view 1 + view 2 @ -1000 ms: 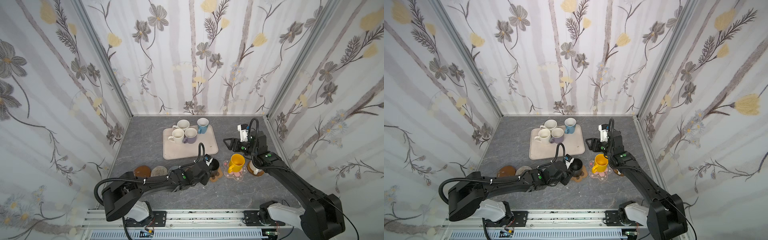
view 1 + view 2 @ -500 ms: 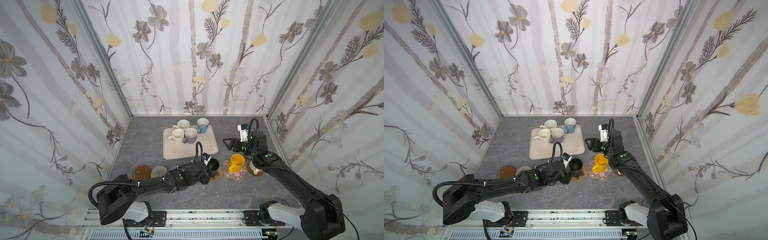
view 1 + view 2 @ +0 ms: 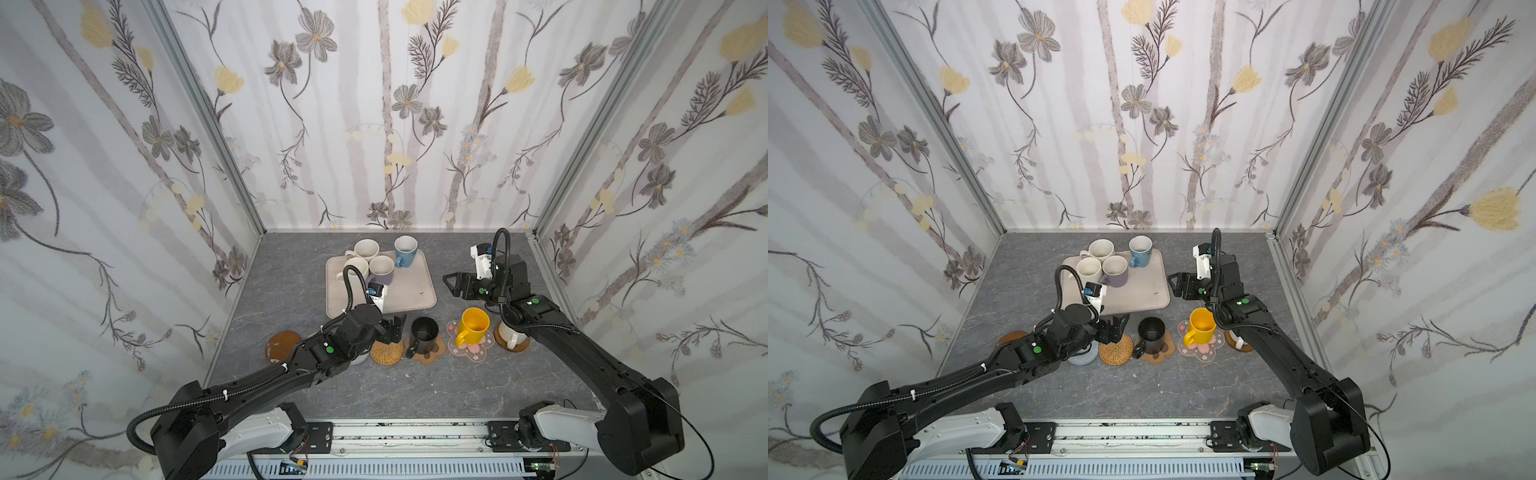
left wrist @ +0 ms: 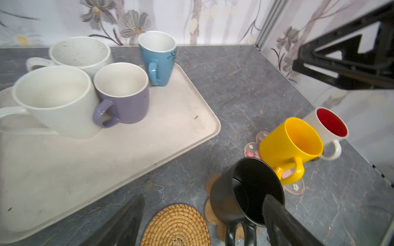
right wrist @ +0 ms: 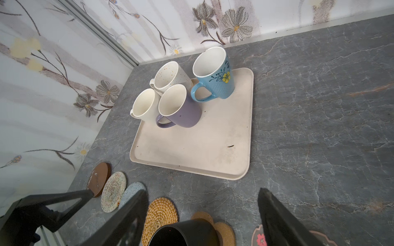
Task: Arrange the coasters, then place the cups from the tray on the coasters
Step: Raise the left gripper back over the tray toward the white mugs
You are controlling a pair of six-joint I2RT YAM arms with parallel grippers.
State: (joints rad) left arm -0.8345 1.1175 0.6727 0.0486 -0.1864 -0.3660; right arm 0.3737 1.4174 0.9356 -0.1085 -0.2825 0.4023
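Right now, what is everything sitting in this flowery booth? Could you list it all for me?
Cream-beige rectangular plastic tray: one, towards the back of the table.
Mugs on the tray's far half: four; speckled cream mug, plain cream mug, lavender mug, light blue mug.
Mugs on coasters, front row: three; black mug on brown paw-shaped coaster, yellow mug on pink blossom coaster, white mug with red inside on brown wooden disc.
Bare coasters, front left: four; round rattan coaster, blue crochet coaster, beige woven coaster, second brown wooden disc.
Grey marbled table: one.
Flowered walls: three sides.
Left gripper: black, open, empty, beside the black mug.
Right gripper: black, open, empty, right of the tray.
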